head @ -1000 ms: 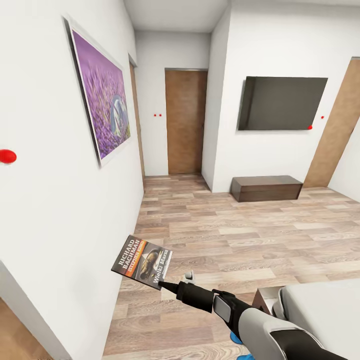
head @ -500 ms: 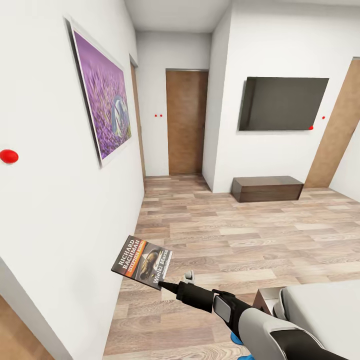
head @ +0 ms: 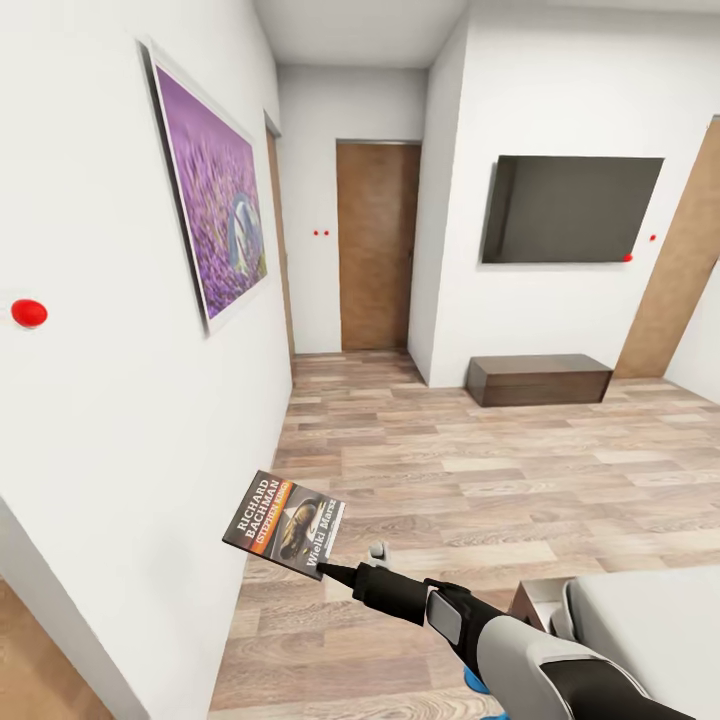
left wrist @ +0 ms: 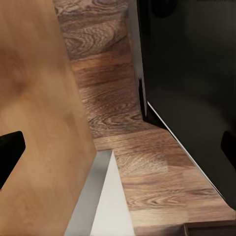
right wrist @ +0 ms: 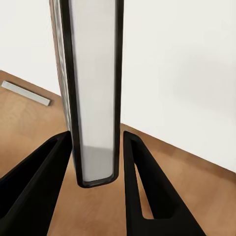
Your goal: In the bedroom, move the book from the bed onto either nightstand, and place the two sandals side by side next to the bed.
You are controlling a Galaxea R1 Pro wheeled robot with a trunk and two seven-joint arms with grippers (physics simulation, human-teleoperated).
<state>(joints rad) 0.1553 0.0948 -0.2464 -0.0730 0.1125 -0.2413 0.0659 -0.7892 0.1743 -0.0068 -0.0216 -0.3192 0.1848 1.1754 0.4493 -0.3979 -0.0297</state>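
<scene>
The book (head: pixel 285 524), a thin dark paperback with an orange band and white lettering, hangs above the wood floor close to the left wall. My right gripper (head: pixel 335 572) is shut on its lower corner. In the right wrist view the book's page edge (right wrist: pixel 93 98) stands upright between the two black fingers (right wrist: pixel 147 191). The bed's grey mattress corner (head: pixel 650 630) lies at the lower right. Blue slivers of a sandal (head: pixel 472 682) peek out under my right forearm. My left gripper (left wrist: pixel 118 150) is open over floor planks, beside a dark glossy panel (left wrist: pixel 191 88); I cannot tell whether that is a nightstand.
A lavender picture (head: pixel 215 215) hangs on the white wall at left. A hallway ends in a wooden door (head: pixel 375 245). A wall-mounted TV (head: pixel 570 208) hangs above a long low dark-brown dresser (head: pixel 540 378). Open plank floor (head: pixel 470 470) stretches ahead.
The whole view has shifted slightly, so the camera has turned a little to the left. The book and my right arm hold the same place in the picture.
</scene>
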